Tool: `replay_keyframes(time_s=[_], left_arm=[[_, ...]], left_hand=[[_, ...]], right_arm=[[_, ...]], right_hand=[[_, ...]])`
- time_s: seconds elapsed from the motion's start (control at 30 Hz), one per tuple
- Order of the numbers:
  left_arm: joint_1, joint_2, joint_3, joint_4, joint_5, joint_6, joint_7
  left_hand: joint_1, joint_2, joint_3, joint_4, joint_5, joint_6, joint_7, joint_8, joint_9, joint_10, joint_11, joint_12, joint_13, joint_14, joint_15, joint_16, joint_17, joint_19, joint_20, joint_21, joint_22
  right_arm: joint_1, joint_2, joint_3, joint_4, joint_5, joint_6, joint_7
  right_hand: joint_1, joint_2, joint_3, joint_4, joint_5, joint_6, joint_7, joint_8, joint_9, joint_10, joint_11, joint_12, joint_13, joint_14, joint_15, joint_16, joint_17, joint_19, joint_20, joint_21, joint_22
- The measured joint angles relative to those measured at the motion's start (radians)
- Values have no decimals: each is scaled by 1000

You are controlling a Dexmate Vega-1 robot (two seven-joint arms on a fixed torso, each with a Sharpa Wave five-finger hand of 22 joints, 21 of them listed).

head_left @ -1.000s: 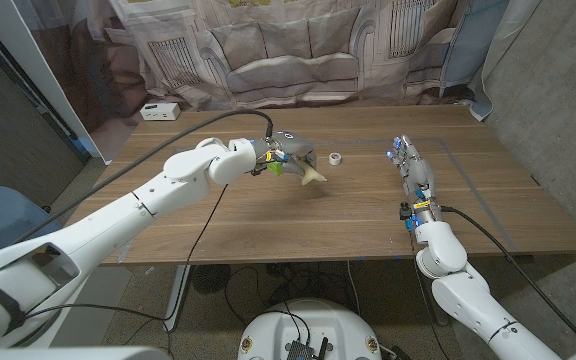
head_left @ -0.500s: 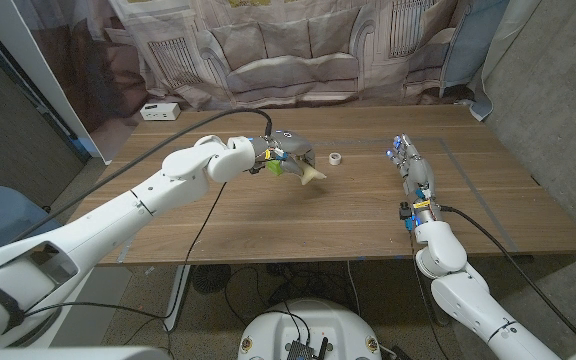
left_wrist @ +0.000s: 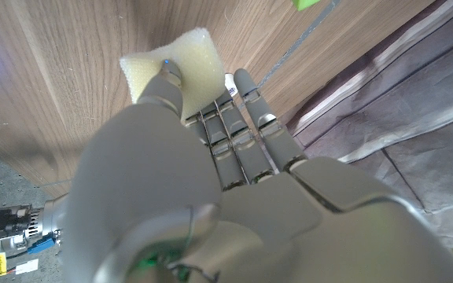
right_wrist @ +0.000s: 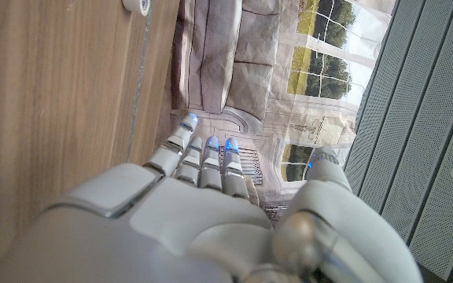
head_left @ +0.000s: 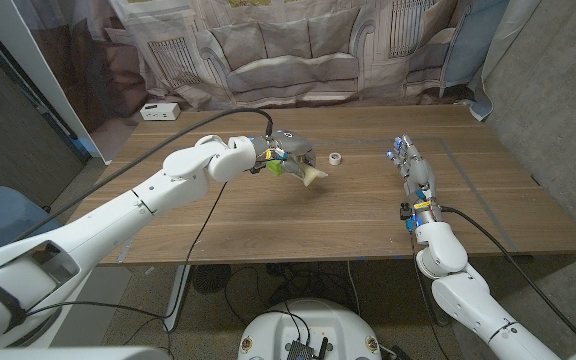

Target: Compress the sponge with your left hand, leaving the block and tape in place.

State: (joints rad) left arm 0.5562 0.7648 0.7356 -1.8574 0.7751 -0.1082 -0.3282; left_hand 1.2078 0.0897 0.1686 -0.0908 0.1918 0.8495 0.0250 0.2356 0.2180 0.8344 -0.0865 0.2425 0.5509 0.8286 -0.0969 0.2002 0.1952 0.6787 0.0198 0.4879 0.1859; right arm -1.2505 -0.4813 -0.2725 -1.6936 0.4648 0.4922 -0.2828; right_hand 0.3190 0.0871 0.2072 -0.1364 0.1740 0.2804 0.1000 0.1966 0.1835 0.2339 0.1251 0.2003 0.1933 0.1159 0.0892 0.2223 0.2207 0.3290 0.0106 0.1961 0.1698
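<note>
My left hand [head_left: 291,152] is over the middle of the table and grips a cream sponge [head_left: 311,175], which sticks out past its fingertips. In the left wrist view the thumb presses the sponge [left_wrist: 176,64] against the fingers [left_wrist: 246,118]. Whether the sponge touches the wood I cannot tell. A small green block [head_left: 274,168] lies right under the left hand, also seen as a green corner [left_wrist: 308,4]. A small white tape roll [head_left: 336,158] lies just right of the sponge, apart from it. My right hand [head_left: 414,172] waits at the right with its fingers stretched out and nothing in it.
A white box [head_left: 158,111] sits at the table's far left corner. A patterned curtain [head_left: 298,45] hangs behind the table [head_left: 268,225]. The tape roll [right_wrist: 138,5] shows to the left of the right hand's fingers [right_wrist: 203,161].
</note>
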Motion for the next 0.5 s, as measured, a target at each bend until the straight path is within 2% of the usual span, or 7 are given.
replay_keyframes(time_s=[0.07, 0.23, 0.5], left_arm=[[0, -2, 1, 1, 0, -1, 2], [0, -5, 2, 4, -1, -2, 6], [1, -7, 4, 4, -2, -2, 6]], left_hand=[[0, 0, 3, -10, 0, 10, -7, 0, 0, 15, -3, -1, -1, 7, -6, 9, 2, 2, -2, 0, 0], [33, 21, 31, -37, 2, 42, 2, -1, 0, 45, -5, 12, 2, 50, -16, 23, 3, 34, -8, 12, 0], [48, 29, 41, -47, 5, 73, -3, 13, 0, 77, -15, 24, 14, 94, -29, 56, 20, 59, -9, 23, 2]], right_arm=[[-1, 0, 1, -1, 0, 0, 0], [-4, -1, 2, -2, 2, 0, 0], [-8, -3, 4, -4, 3, 0, 0]], right_hand=[[0, 0, 0, 0, 0, 0, 0, 0, 0, 0, 0, 0, 0, 0, 0, 0, 0, 0, 0, 0, 0], [0, 0, 0, 0, 0, 0, 0, 0, 0, 0, 0, 0, 0, 0, 0, 0, 0, 0, 0, 0, 0], [0, 0, 0, 0, 0, 0, 0, 0, 0, 0, 0, 0, 0, 0, 0, 0, 0, 0, 0, 0, 0]])
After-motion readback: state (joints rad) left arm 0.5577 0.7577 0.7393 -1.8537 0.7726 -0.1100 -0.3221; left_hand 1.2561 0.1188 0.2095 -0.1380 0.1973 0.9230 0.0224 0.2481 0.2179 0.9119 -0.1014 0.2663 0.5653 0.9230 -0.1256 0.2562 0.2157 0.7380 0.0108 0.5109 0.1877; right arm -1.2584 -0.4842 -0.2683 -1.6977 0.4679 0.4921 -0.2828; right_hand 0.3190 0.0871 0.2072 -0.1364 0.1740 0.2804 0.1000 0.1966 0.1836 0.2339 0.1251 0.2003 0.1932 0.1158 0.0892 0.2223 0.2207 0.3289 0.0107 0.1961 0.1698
